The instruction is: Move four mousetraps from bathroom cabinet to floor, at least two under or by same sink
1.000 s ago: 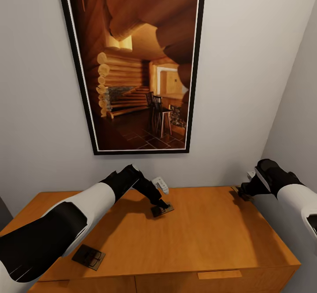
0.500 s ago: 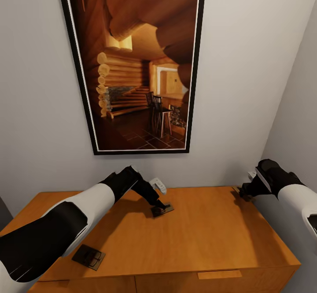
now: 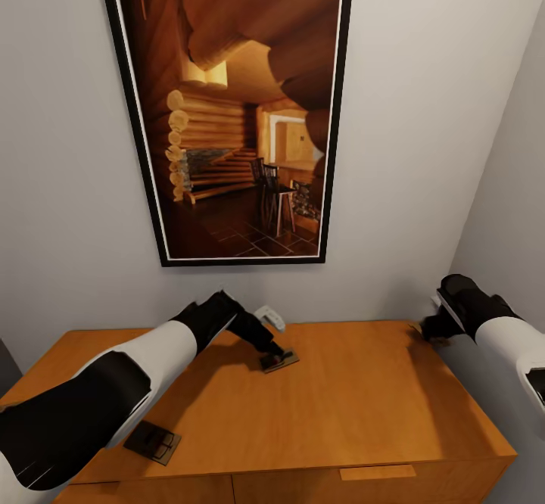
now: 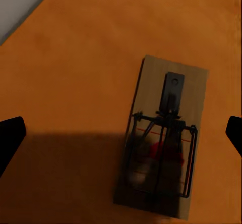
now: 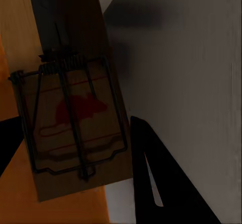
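Observation:
On the orange-brown cabinet [image 3: 363, 398] a mousetrap [image 3: 283, 362] lies near the back middle. My left gripper [image 3: 273, 353] hangs right over it, open, with the trap [image 4: 166, 98] between its wide-spread fingertips [image 4: 10, 138]. A second mousetrap [image 3: 154, 442] lies at the front left of the top. At the cabinet's back right corner my right gripper [image 3: 433, 330] is shut on a third mousetrap [image 5: 70, 118]. That trap hangs partly past the cabinet's edge, with one finger [image 5: 151, 178] on each long side.
A dark-framed picture of a log cabin [image 3: 235, 110] hangs on the white wall behind the cabinet. A grey side wall [image 3: 507, 186] stands close by the right arm. Drawer fronts [image 3: 378, 481] show along the cabinet's front edge.
My right gripper has drawn a little to the right with its mousetrap, off the cabinet's corner. The left gripper has shifted slightly over its trap.

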Tool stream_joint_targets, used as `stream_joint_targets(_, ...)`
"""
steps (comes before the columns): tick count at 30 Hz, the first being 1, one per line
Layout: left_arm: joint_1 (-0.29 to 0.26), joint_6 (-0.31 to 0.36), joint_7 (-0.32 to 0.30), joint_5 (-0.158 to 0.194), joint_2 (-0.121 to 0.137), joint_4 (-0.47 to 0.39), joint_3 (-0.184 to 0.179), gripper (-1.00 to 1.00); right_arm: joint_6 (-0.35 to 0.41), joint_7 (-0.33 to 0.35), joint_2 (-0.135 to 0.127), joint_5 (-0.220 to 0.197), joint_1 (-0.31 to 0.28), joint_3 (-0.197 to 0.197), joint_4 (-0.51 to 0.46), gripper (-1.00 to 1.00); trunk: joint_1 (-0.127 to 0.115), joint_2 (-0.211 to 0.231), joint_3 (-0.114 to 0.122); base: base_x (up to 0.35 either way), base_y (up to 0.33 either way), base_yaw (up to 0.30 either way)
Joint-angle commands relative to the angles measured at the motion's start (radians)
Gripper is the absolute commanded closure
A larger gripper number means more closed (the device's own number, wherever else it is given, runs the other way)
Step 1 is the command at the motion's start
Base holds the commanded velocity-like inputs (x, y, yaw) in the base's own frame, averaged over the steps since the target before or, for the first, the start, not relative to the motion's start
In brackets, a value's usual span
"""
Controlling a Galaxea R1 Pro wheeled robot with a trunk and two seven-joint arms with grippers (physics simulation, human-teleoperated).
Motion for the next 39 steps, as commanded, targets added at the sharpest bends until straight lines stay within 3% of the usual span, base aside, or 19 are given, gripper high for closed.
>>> stream_joint_targets(1, -0.001, 0.007, -0.002, 0.011, 0.0, -0.004, -0.001, -1.0, 0.004, -0.001, -0.001, 0.01, -0.001, 0.003, -0.001, 1.0, 0.0, -0.001, -0.001, 0.0, 0.0, 0.0)
stream_joint_targets(4, 0.0, 0.007, -0.006, 0.033, 0.0, -0.02, -0.002, -1.0, 0.004, -0.016, 0.0, 0.021, -0.001, 0.0, -0.003, 1.0, 0.0, -0.001, -0.001, 0.0, 0.0, 0.0)
stream_joint_targets(13, 0.001, 0.019, -0.009, 0.046, 0.0, -0.05, -0.007, -1.0, 0.004, -0.028, 0.007, 0.027, -0.001, -0.006, -0.012, 1.0, 0.0, -0.001, -0.001, 0.0, 0.0, 0.0)
stream_joint_targets(39, 0.001, -0.001, -0.007, 0.038, 0.0, -0.044, -0.011, -1.0, 0.004, -0.029, 0.011, 0.028, -0.001, -0.004, -0.012, 1.0, 0.0, -0.001, -0.001, 0.0, 0.0, 0.0)
